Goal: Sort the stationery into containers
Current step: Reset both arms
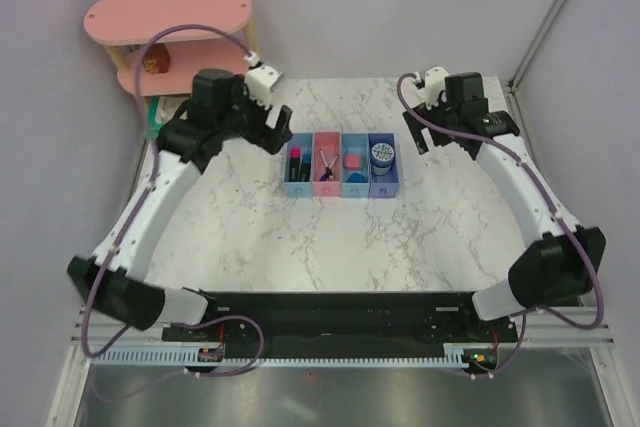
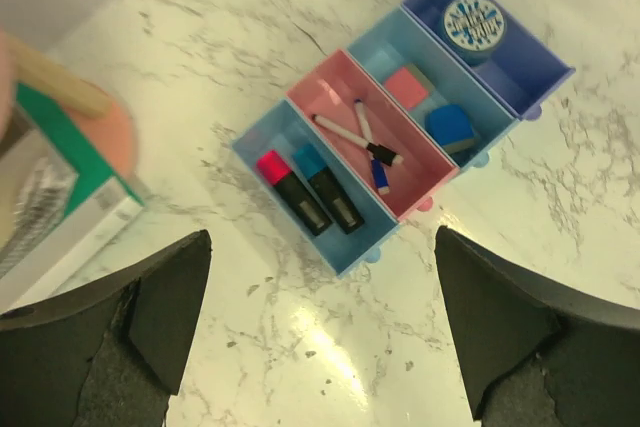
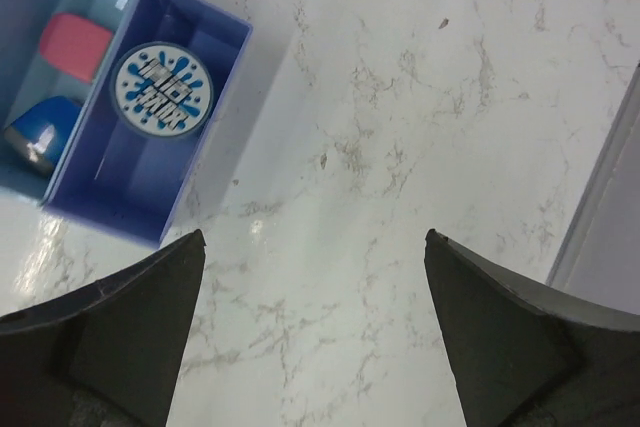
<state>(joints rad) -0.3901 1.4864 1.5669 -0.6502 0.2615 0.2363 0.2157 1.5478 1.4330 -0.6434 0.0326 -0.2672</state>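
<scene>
one white marble table [image 1: 250, 237] carries everything. two arms rise from its near edge and bend inward, one on each side of a row of bins. the left gripper [image 2: 322, 235] hangs above the table at the row's left side, its fingers [image 2: 150, 307] spread wide with nothing between them. the right gripper [image 3: 315, 236] hangs to the right of the row, its fingers [image 3: 130, 317] likewise spread wide and holding nothing.

at the far left corner stands a pink shelf [image 1: 170, 12] with a small red-brown box [image 1: 153, 63] on its lower tier. by its foot lies a green-edged stack of books [image 2: 70, 197].

four narrow bins sit side by side, touching, on the far middle of the table. from left to right they are a light blue bin [image 2: 283, 125], a pink bin [image 2: 335, 87], a second light blue bin [image 2: 385, 47] and a darker blue bin [image 2: 525, 72].

the round blue-white tin [image 2: 472, 22] lies flat in the darker blue bin. the pink-capped marker [image 2: 292, 190] and the blue-capped marker [image 2: 328, 187], both black-bodied, lie parallel in the first light blue bin. the blue block [image 2: 450, 127] and the pink eraser [image 2: 407, 85] share the second light blue bin, the eraser at its far end. two thin pens lie crossed in the pink bin, the blue-tipped pen [image 2: 372, 147] and the black-tipped pen [image 2: 340, 130].
</scene>
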